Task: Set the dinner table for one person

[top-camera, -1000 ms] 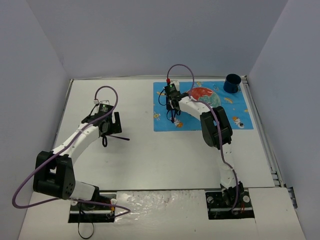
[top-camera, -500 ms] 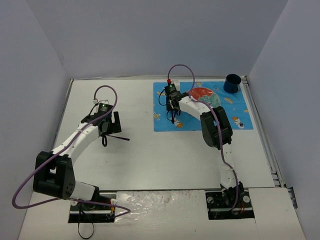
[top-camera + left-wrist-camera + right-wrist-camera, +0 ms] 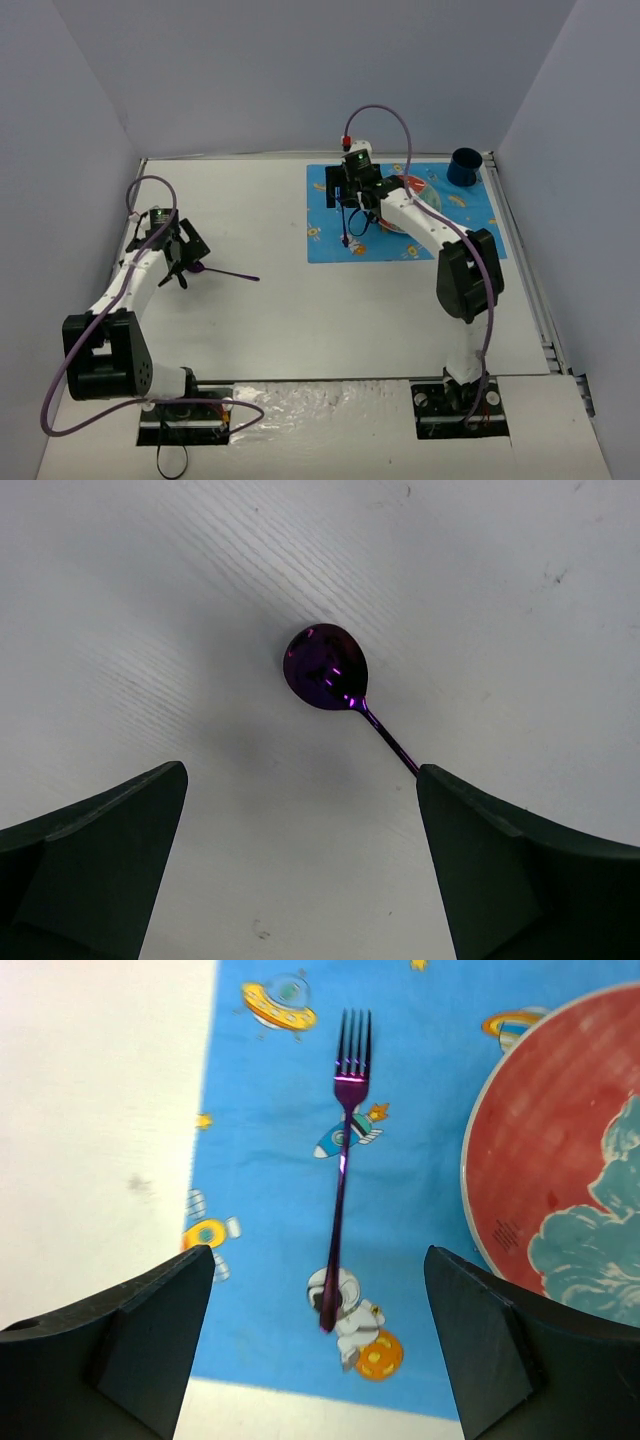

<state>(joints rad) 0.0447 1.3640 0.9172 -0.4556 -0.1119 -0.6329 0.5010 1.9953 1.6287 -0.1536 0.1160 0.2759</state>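
Note:
A purple fork (image 3: 343, 1160) lies flat on the blue cartoon-print mat (image 3: 270, 1110), just left of the red and blue plate (image 3: 560, 1180). My right gripper (image 3: 318, 1250) hangs open above the fork's handle end, holding nothing. From above, the fork (image 3: 346, 226) is a thin dark line below the right gripper (image 3: 345, 195). A purple spoon (image 3: 325, 668) rests on the white dinner table (image 3: 300, 300). My left gripper (image 3: 300, 770) is open over the table, near the spoon's bowl; its right finger (image 3: 520, 870) hides the handle's end. Seen from above, the spoon (image 3: 222, 271) runs rightward from the left gripper (image 3: 180, 258).
A dark blue cup (image 3: 464, 167) stands at the mat's far right corner. The plate (image 3: 410, 195) sits mid-mat, partly under the right arm. Grey walls enclose the table on three sides, with a metal rail along its right edge (image 3: 525, 270).
The right gripper has opened and pulled back, leaving the fork lying on the mat. The left arm has shifted a little left, still near the spoon's bowl end.

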